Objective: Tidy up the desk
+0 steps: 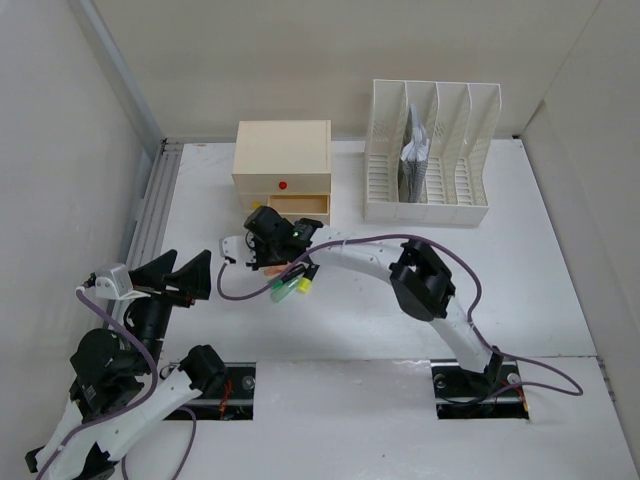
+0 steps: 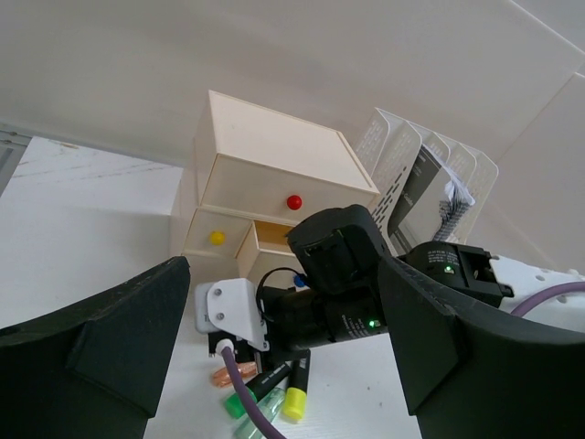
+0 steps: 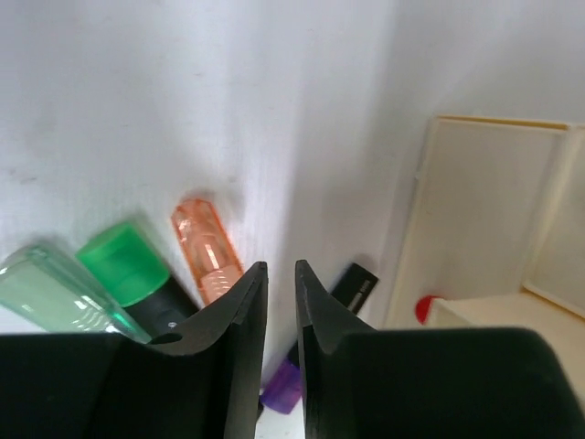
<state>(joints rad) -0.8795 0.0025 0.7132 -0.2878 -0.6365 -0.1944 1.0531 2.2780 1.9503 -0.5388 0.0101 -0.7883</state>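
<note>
Broadly, the desk (image 1: 340, 330) fills the scene between white walls, under both arms. Near its middle lies a cluster of markers (image 1: 290, 285), on the near side of the beige drawer box (image 1: 283, 165); a file rack (image 1: 430, 150) stands far right. The right gripper (image 3: 281, 274) hangs over the markers, jaws barely parted, pinching nothing. The left gripper (image 2: 283, 270), at the near left, has its jaws spread wide and empty.

You have one drawer box (image 1: 282, 150), one rack (image 1: 428, 155), and at least four markers (image 3: 123, 265) beside your right gripper (image 3: 281, 274).
</note>
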